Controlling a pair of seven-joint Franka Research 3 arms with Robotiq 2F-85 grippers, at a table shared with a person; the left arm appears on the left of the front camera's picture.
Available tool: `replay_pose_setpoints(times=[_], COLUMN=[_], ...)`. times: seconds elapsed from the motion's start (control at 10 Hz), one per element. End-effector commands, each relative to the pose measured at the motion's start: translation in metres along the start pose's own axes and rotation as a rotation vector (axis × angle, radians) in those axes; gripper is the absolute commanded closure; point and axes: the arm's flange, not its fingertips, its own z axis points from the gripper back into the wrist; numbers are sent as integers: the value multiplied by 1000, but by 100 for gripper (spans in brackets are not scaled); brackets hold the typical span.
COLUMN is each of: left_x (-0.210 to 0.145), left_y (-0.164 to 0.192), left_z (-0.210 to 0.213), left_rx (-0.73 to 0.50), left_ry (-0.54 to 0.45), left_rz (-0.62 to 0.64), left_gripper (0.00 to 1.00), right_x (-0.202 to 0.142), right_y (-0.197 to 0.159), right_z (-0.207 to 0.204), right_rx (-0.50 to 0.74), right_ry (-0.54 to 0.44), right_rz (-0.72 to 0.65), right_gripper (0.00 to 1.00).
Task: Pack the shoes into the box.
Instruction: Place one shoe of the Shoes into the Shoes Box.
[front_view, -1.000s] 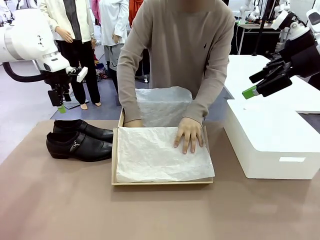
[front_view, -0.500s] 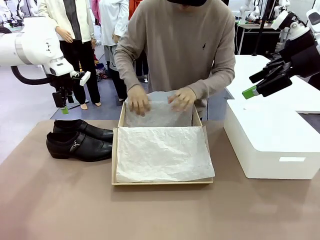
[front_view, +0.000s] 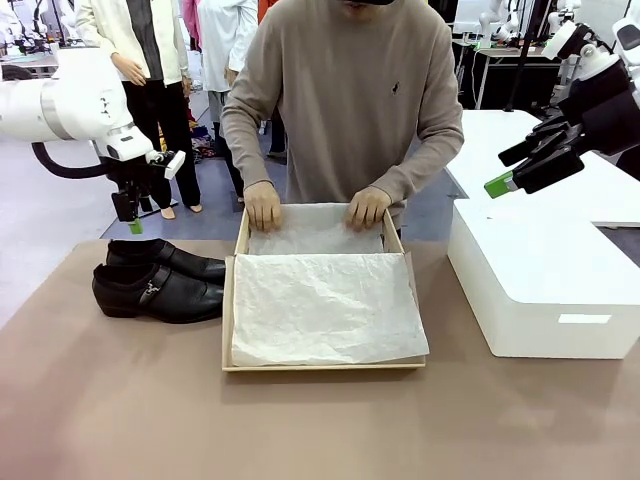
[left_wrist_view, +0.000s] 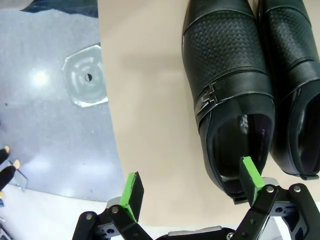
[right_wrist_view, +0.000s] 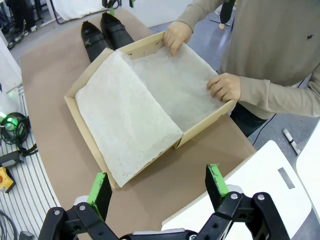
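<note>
Two glossy black shoes lie side by side at the table's left, toes pointing right; the left wrist view shows them from above, one with a silver buckle strap. My left gripper hangs open above their heel end, its fingertips empty. The tan box sits mid-table, lined with white tissue paper. The person's two hands press the tissue down at the box's far edge. My right gripper stays raised at the right, open and holding nothing.
A bigger white box stands to the right of the tan one. The person stands at the far side of the table. Bare brown tabletop stretches in front of the box and shoes. The table's left edge runs close beside the shoes.
The person lifted both hands from the front tissue sheet and pushed the upright rear tissue down into the box. My left gripper drifted slightly right and lower toward the shoes. The right arm stayed still.
</note>
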Motion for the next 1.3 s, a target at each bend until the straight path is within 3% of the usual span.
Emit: replay_pose_setpoints(times=[0.0, 1.2], left_x=[0, 0], left_y=[6, 16], left_z=[-4, -36], left_rx=[-4, -92], left_ry=[19, 31], left_rz=[3, 15], left_gripper=[0, 0], right_x=[1, 1], right_y=[0, 0], right_z=[0, 0], right_rx=[9, 9], right_ry=[-13, -13], right_rz=[0, 0], right_gripper=[0, 0])
